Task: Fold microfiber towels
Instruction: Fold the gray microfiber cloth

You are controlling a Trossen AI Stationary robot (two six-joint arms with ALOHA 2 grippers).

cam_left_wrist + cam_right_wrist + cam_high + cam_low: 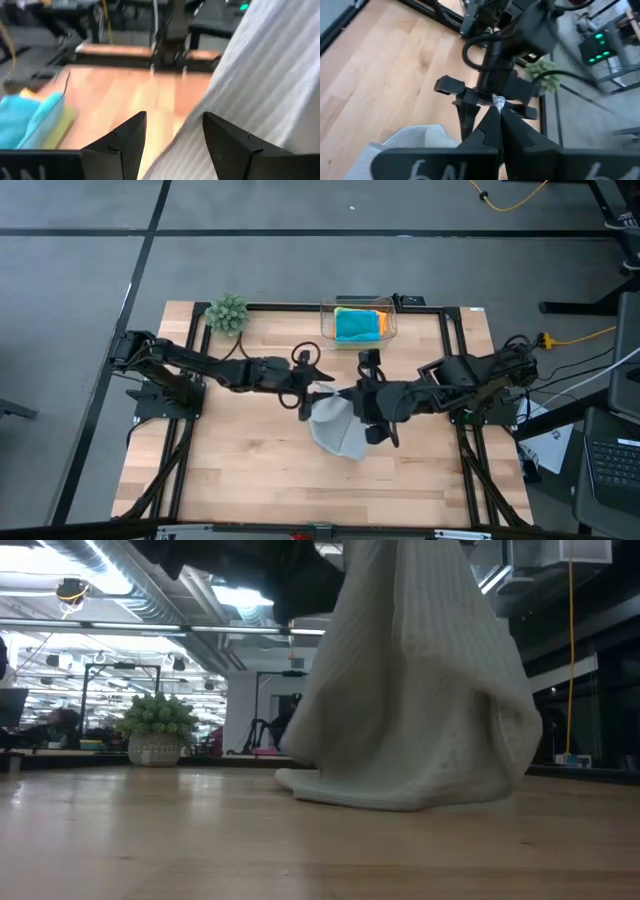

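Note:
A light grey towel hangs at the table's middle, with my right gripper shut on its top. Its lower end rests bunched on the wood. My left gripper is open and comes from the table's left, level with the towel's upper part. The towel's near edge shows between its two fingers; whether they touch it I cannot tell. A turquoise towel and an orange one lie in the clear box at the far edge. My right gripper pinches a small tuft at the towel's top between its two fingertips. The fingers slant down from the table's right side. The towel hangs below them in loose folds, with its lower end on the table.
A small green plant stands at the far left of the table. The clear box sits at the far middle. The left wrist view shows a lime green cloth under the turquoise towel. Bare wood lies toward the near edge.

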